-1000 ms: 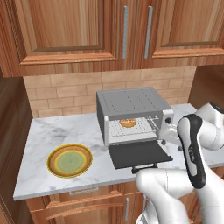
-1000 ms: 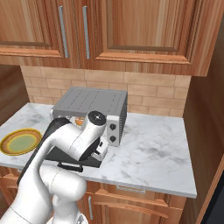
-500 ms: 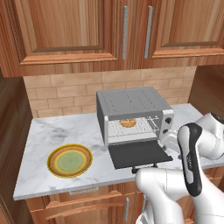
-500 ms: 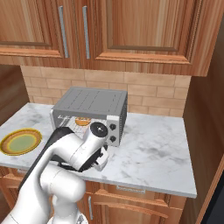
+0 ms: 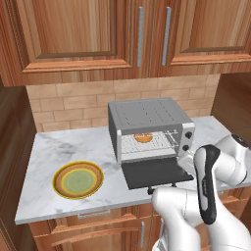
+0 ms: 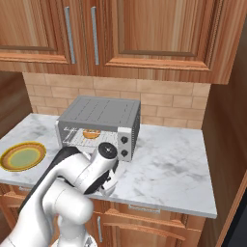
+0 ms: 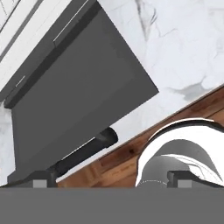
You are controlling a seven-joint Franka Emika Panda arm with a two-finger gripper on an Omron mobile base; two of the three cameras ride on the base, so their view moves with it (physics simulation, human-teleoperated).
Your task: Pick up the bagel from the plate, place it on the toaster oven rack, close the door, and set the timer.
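Bagel already on toaster oven rack inside oven; plate bare on counter. Door hangs open, handle just ahead of hand, released, holding nothing. Left: close door, set timer.

Bagel on rack; door open flat.

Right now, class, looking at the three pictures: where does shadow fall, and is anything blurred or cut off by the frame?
Left base view: the plate is evenly lit and sharp, and the open door reads dark. Right base view: the bagel sits in the shaded oven, not hidden by the arm. Hand view: the door's handle is soft-edged and hidden at its lower end by the gripper finger.
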